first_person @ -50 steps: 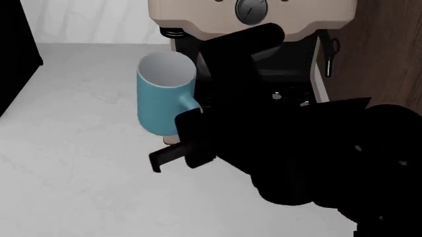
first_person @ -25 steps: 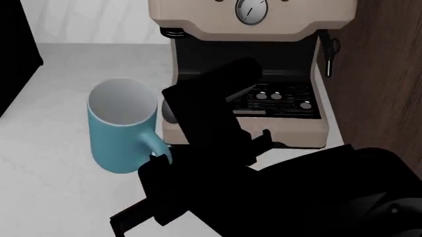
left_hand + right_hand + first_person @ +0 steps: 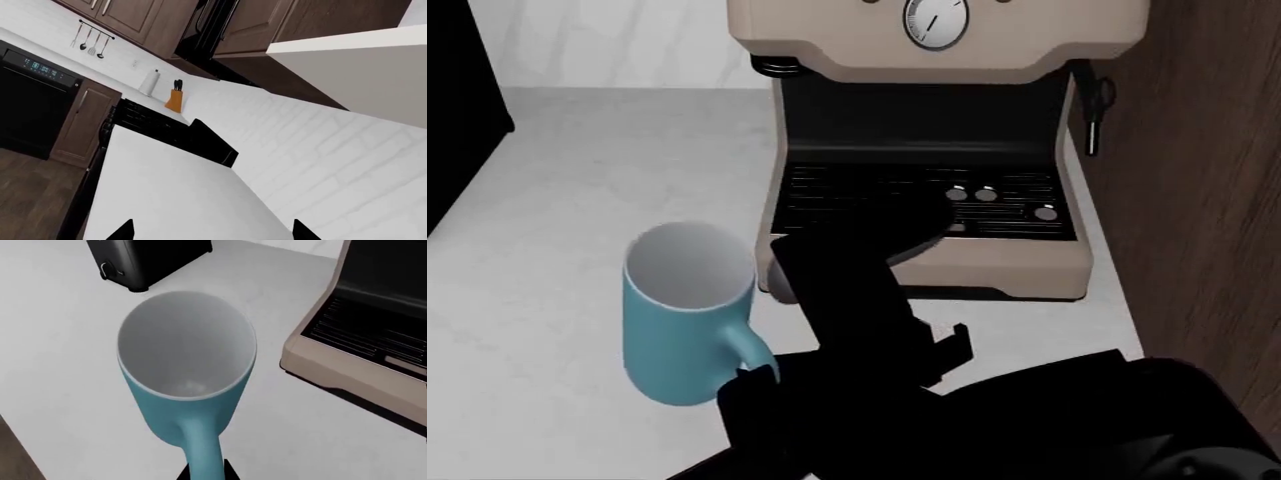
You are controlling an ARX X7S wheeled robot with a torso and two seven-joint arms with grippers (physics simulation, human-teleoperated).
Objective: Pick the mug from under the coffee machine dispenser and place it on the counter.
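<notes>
Here the right tool point(image 3: 754, 385) clamps the handle of the mug point(image 3: 683, 312) over the worktop point(image 3: 547, 220); its fingertips are largely hidden. The left tool's point(image 3: 210, 235) tips stand apart, cut off.

Home kitchen, wood cabinets point(image 3: 127, 17), knife block point(image 3: 175, 98), espresso machine point(image 3: 934, 60)

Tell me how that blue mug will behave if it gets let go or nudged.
The mug is empty with a white inside, so probably light. It looks rigid, with a smooth surface that is likely slippery. Upright and tall for its width, it may tip if nudged near the rim, then roll on the counter.
</notes>
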